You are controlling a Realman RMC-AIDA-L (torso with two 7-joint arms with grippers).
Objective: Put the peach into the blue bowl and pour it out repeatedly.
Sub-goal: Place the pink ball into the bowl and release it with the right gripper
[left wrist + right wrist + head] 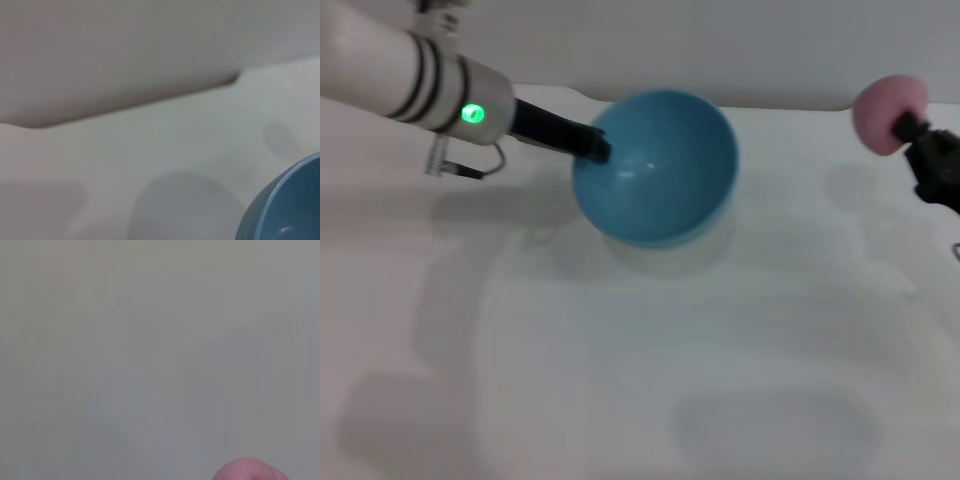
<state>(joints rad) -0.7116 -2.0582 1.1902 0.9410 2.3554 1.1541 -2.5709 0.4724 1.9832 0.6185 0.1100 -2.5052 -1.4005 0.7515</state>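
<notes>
The blue bowl (655,165) is held tilted above the white table, its opening turned toward me, and it looks empty. My left gripper (592,143) is shut on the bowl's left rim. The bowl's edge also shows in the left wrist view (285,210). My right gripper (910,128) is shut on the pink peach (887,112) and holds it in the air at the far right, well apart from the bowl. The top of the peach shows in the right wrist view (250,471).
The white table (640,360) spreads below both arms. Its far edge (150,100) meets a pale wall behind the bowl. Shadows of the bowl and the arms lie on the table.
</notes>
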